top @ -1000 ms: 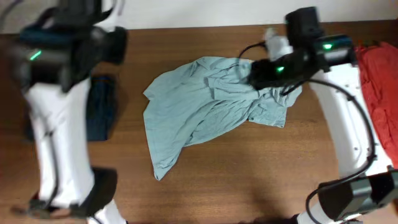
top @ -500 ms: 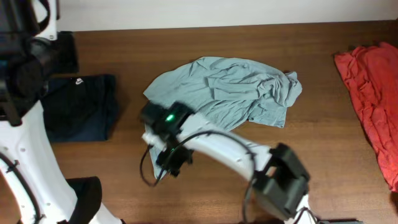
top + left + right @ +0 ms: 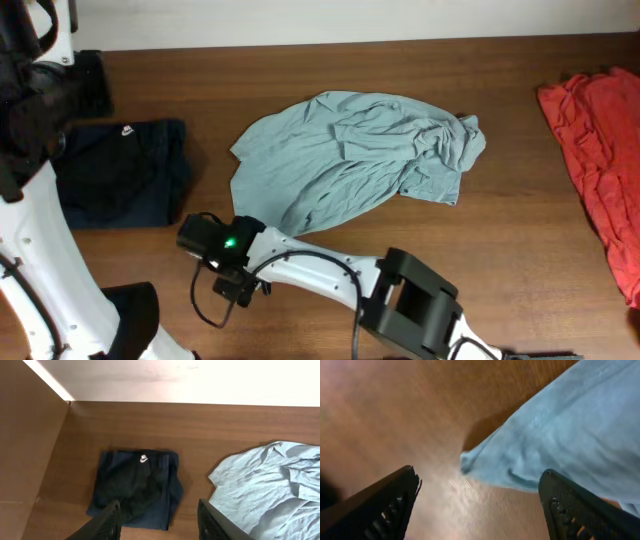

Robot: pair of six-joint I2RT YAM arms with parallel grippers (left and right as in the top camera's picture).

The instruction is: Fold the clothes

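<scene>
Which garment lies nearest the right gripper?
The pale grey-blue T-shirt: its corner lies just ahead of the right gripper. The navy garment and the red garment lie farther away.

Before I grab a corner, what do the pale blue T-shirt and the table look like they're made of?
Pale blue T-shirt: thin, soft knit cloth, likely cotton jersey, matte; it rumples into fine creases. Table: wood or wood-look laminate, brown grain with a faint sheen; I cannot tell which.
</scene>
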